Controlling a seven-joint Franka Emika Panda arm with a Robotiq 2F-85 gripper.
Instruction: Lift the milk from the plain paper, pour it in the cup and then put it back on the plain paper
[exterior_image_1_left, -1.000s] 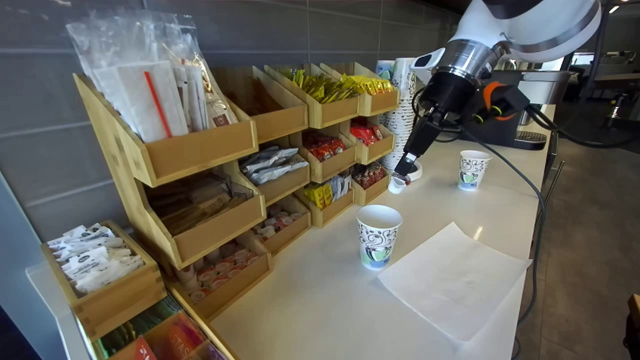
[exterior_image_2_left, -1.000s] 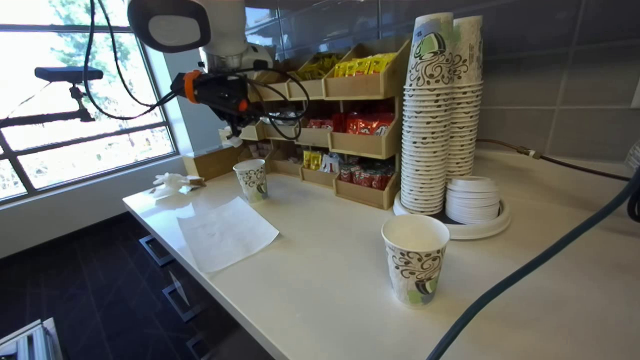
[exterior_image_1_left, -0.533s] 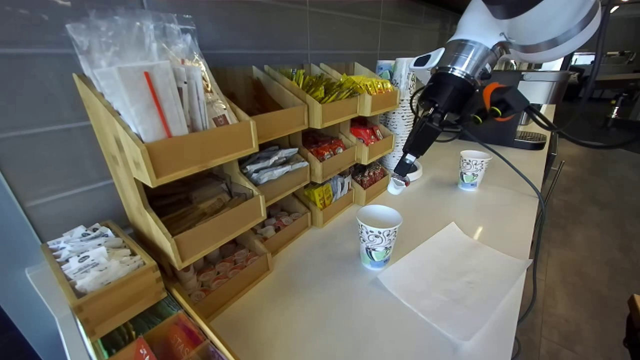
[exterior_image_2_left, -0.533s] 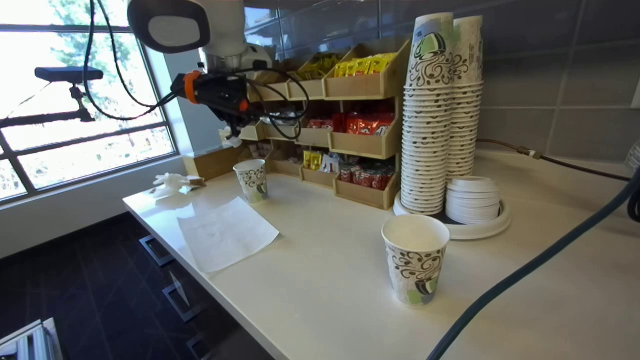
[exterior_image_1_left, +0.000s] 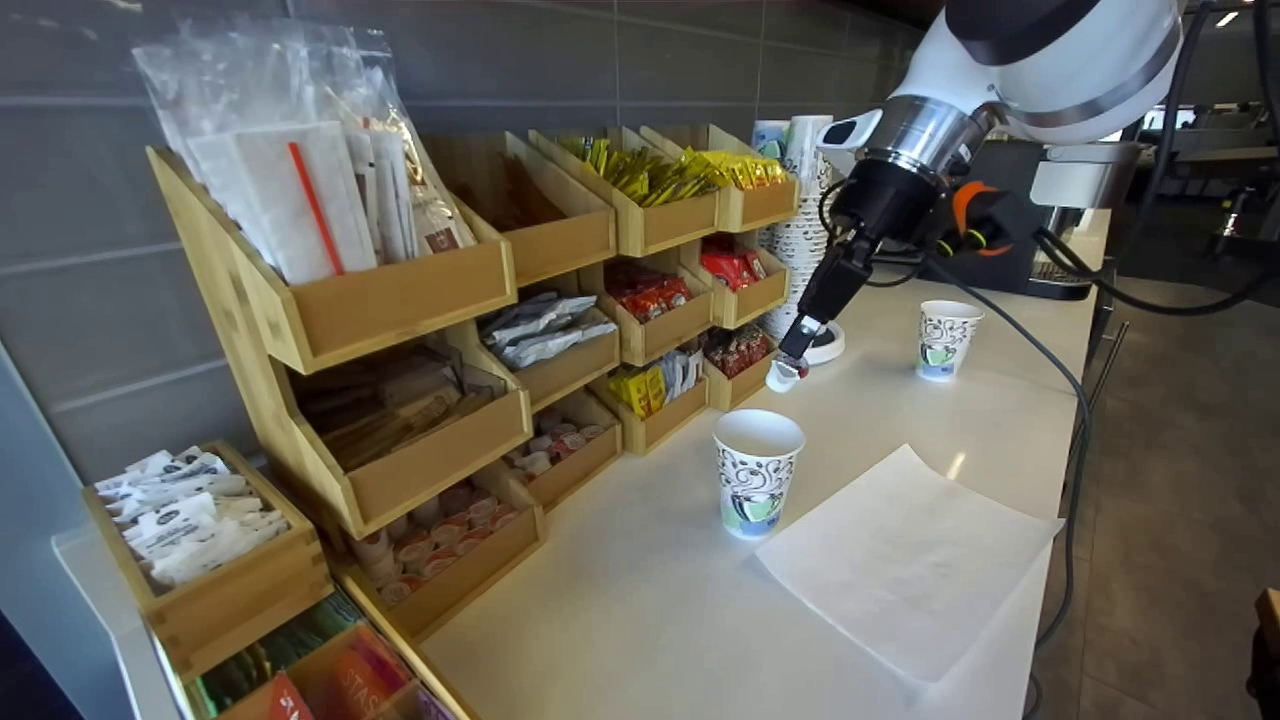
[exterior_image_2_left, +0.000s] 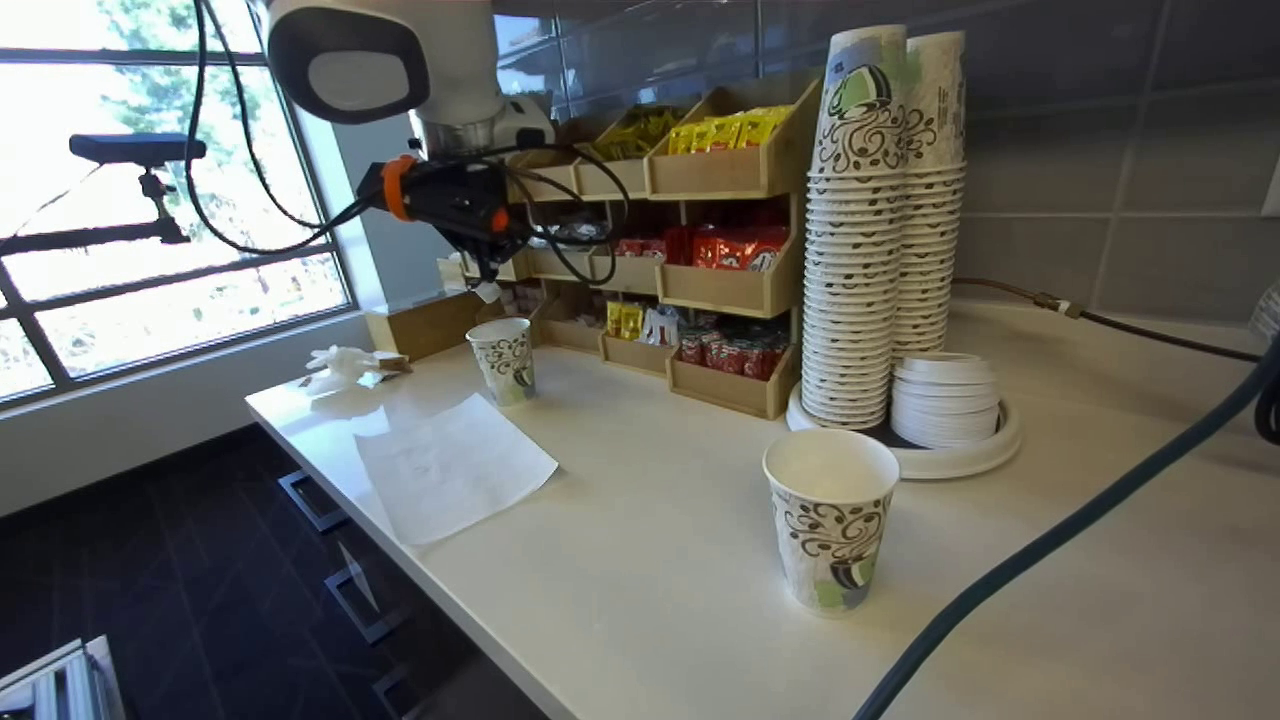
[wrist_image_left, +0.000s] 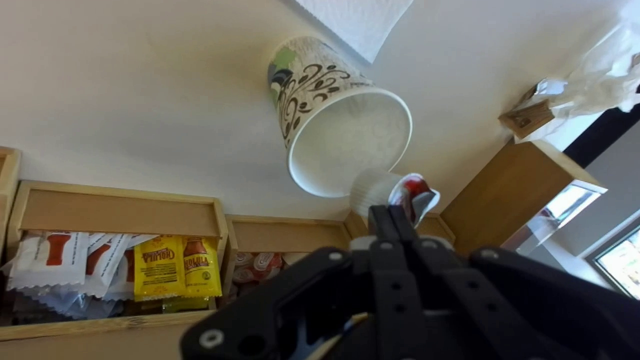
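Above the counter (exterior_image_1_left: 600, 620), the creamer pot (wrist_image_left: 371, 191) hangs pinched at the tip of the claw (wrist_image_left: 389, 214).

The creamer pot (wrist_image_left: 370, 192) is white, its lid (wrist_image_left: 415, 189) red and silvery. Dark brown scrolls run over the white paper cup (wrist_image_left: 330, 112) (green and blue towards its base). The plain paper (exterior_image_1_left: 908, 560) is white, the gripper (wrist_image_left: 390, 212) black, the Cholula sachets (wrist_image_left: 159, 267) yellow.

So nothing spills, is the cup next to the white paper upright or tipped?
Upright. In both exterior views the cup stands base down on the counter, mouth facing up.
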